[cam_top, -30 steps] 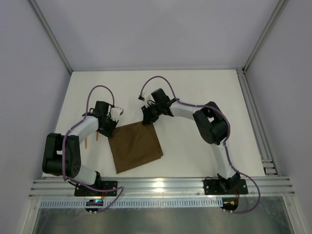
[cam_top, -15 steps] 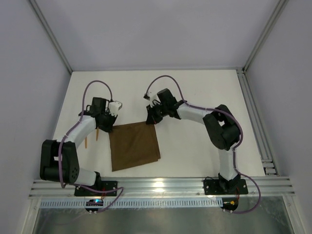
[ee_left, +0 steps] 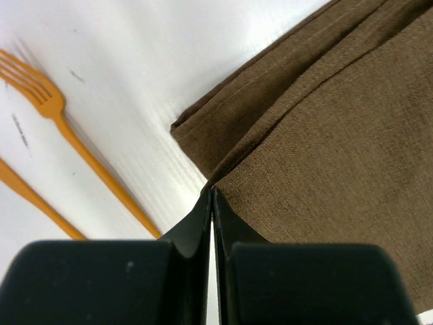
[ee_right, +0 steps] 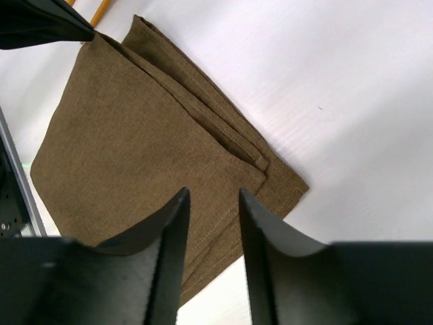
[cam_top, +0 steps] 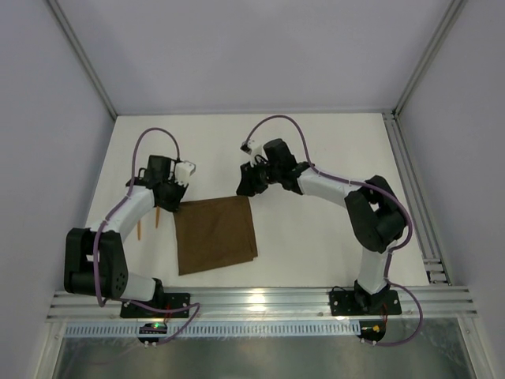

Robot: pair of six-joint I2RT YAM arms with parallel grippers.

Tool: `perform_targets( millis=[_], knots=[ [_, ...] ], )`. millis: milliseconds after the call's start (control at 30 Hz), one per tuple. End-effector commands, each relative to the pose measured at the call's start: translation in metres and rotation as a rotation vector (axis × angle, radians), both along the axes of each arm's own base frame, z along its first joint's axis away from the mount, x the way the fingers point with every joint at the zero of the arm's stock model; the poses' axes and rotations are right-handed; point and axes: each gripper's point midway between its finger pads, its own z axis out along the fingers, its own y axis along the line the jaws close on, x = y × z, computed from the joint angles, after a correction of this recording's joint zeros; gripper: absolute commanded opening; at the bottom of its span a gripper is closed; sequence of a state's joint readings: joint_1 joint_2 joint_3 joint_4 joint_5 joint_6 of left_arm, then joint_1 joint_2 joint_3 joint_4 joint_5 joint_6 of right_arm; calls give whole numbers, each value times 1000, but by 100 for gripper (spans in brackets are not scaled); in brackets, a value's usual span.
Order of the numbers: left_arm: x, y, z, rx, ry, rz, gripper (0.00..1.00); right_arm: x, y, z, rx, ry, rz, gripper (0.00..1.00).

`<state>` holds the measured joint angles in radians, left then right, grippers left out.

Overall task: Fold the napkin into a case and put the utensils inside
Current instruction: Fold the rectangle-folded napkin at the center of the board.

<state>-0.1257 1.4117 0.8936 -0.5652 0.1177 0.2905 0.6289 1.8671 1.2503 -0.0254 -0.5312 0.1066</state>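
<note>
The dark brown napkin (cam_top: 215,234) lies flat on the white table, folded, with layered edges at its far side. My left gripper (cam_top: 175,199) is shut on the napkin's far left corner (ee_left: 223,177). My right gripper (cam_top: 244,189) is open just above the far right corner (ee_right: 270,172), jaws apart over the cloth. The two orange utensils lie left of the napkin: a fork (ee_left: 64,128) and a second thin piece (ee_left: 27,193). In the top view they are two slivers (cam_top: 157,217) beside my left arm.
The table's far edge meets the back wall; metal frame rails run along the right side (cam_top: 410,181) and the near edge (cam_top: 252,300). My left fingertip (ee_right: 51,24) shows in the right wrist view.
The napkin has turned squarer to the table and its far edge has straightened. My left gripper has risen slightly. My right arm's elbow has swung right.
</note>
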Motion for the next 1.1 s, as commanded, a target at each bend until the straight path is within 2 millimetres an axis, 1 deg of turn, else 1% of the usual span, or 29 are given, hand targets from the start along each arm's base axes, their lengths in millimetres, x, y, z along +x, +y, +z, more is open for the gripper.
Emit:
perform_targets(
  millis=[0, 33, 67, 100, 133, 200, 267, 300, 367, 433, 467, 567, 633, 667, 700, 767, 800, 867, 900, 1067],
  knots=[
    [14, 17, 5, 68, -42, 73, 0, 15, 0, 3, 0, -6, -77, 42],
    [13, 16, 3, 64, -36, 68, 4, 14, -5, -4, -31, 16, -95, 48],
    [12, 13, 2, 53, -29, 58, 10, 14, -9, -9, -55, 23, -114, 49],
    [10, 11, 1, 42, -20, 48, 20, 15, -18, -18, -100, 32, -156, 50],
    [8, 10, -1, 40, -11, 47, 37, 14, -23, -26, -123, 45, -178, 52],
    [8, 7, 0, 21, -8, 46, 48, 18, -33, -37, -171, 57, -226, 52],
    [4, 6, -3, -1, 25, 55, 50, 18, -34, -46, -205, 87, -234, 52],
    [5, 3, 0, -26, 34, 56, 52, 24, -31, -51, -212, 102, -235, 52],
    [0, 10, -6, -27, 79, 79, 53, 26, -29, -61, -218, 133, -237, 52],
    [-3, 8, -11, -45, 108, 70, 54, 30, -24, -69, -211, 162, -236, 52],
    [-9, 7, -19, -52, 153, 66, 54, 30, -23, -73, -214, 175, -233, 52],
    [-16, 0, -31, -81, 218, 61, 49, 28, -18, -82, -203, 205, -218, 50],
    [-13, -1, -33, -89, 212, 63, 39, 22, -16, -88, -194, 231, -198, 46],
    [-11, -3, -31, -100, 199, 57, 32, 22, -15, -89, -189, 235, -195, 44],
    [-8, -5, -28, -113, 182, 52, 20, 19, -15, -92, -190, 244, -194, 37],
    [-5, -12, -20, -153, 159, 30, 11, 17, -14, -94, -183, 252, -186, 30],
    [-3, -14, -12, -163, 134, 22, 5, 16, -14, -94, -180, 255, -184, 25],
    [-3, -17, -5, -177, 106, -1, 2, 15, -12, -93, -169, 259, -178, 21],
    [-2, -18, 5, -183, 71, -11, 2, 15, -12, -92, -166, 260, -177, 19],
    [-6, -21, 21, -193, 26, -49, 6, 18, -9, -92, -160, 259, -173, 8]
  ],
)
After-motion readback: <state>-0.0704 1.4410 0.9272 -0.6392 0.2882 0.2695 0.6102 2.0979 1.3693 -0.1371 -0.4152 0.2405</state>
